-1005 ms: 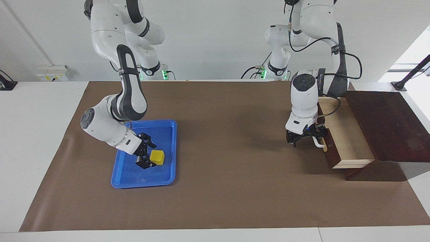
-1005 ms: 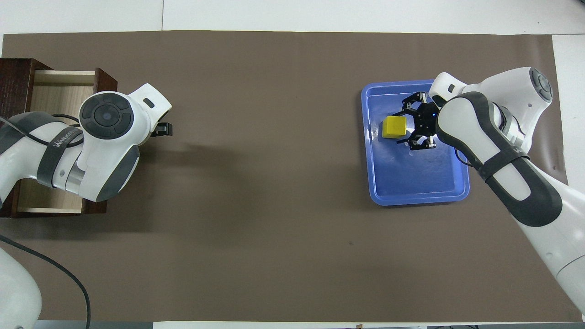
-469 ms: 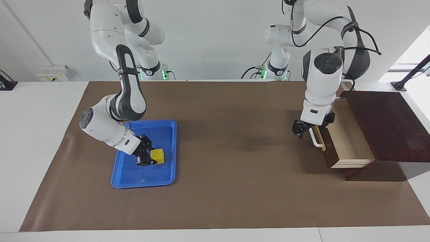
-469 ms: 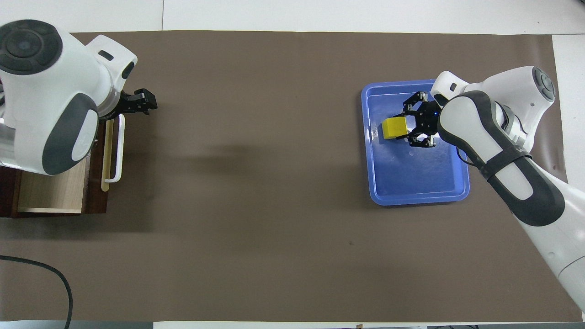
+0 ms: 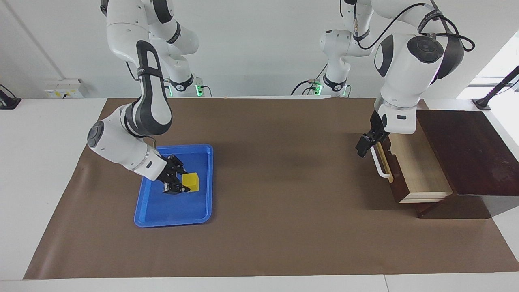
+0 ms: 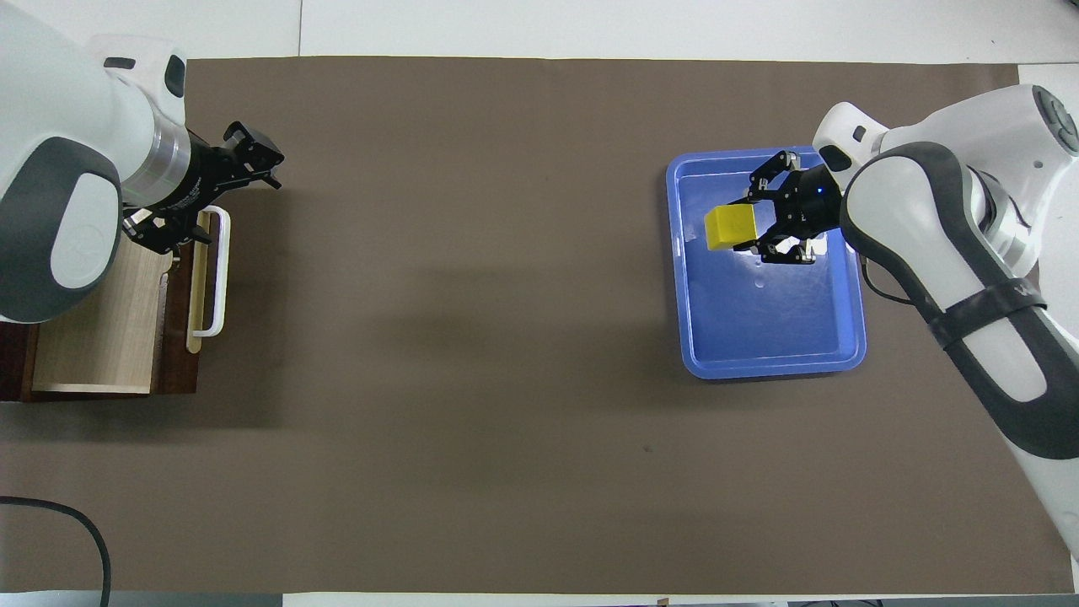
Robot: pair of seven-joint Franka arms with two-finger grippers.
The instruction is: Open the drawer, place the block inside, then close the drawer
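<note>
Brown paper covers a white table where two robot arms work, one at a blue tray, one at an open drawer.

Right gripper (image 5: 177,185) is clamped on the yellow block (image 5: 190,182), which it holds just over the floor of the blue tray (image 5: 173,216) near the tray's edge farther from the right arm's end; a second ago the block sat on the tray with the fingers spread around it. Left gripper (image 5: 363,146), fingers spread wide and holding nothing, hangs over the brown paper (image 5: 284,227) just beside the white bar handle (image 5: 380,166) of the drawer (image 5: 417,172); a second ago it was lower, at the handle. Drawer stands pulled out of its dark wooden box (image 5: 466,154) at the left arm's end, pale interior showing.
</note>
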